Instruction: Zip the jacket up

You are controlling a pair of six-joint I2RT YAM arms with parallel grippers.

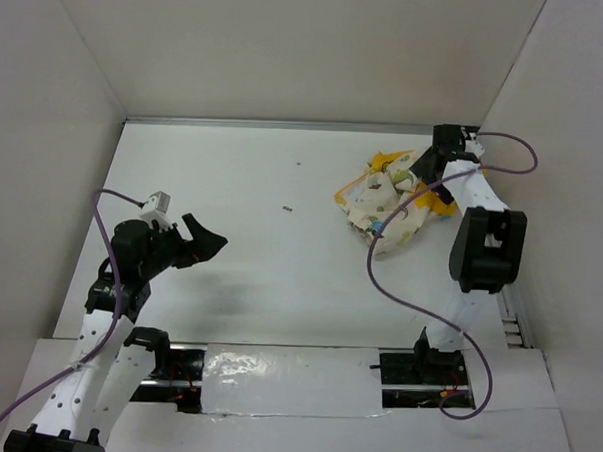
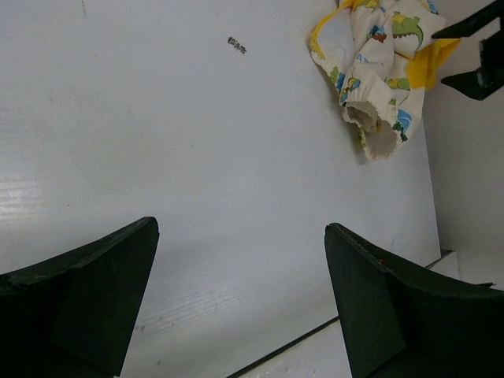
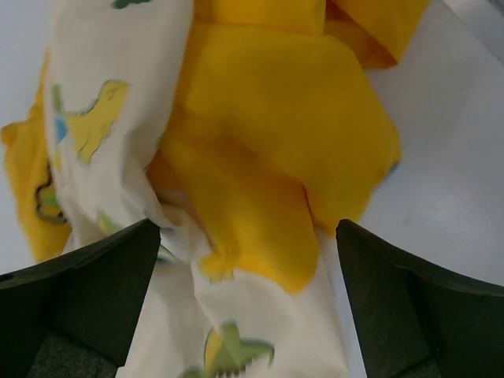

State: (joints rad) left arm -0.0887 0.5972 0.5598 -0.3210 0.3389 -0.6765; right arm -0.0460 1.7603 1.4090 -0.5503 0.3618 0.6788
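Observation:
The jacket [image 1: 391,198] lies crumpled at the table's far right, yellow folds and cream cloth printed with dinosaurs. It also shows in the left wrist view [image 2: 378,63], with a sleeve cuff toward the camera. My right gripper [image 1: 424,171] hovers over the jacket's right side. In the right wrist view my right gripper [image 3: 248,236] is open, its jaws wide apart over yellow and cream cloth [image 3: 268,157], holding nothing. My left gripper [image 1: 206,244] is open and empty, far left of the jacket; in the left wrist view my left gripper [image 2: 240,228] is over bare table.
A small dark speck [image 1: 286,208] lies on the white table left of the jacket; it also shows in the left wrist view [image 2: 236,46]. White walls [image 1: 566,117] enclose the table close behind and right of the jacket. A purple cable [image 1: 401,250] loops beside the right arm.

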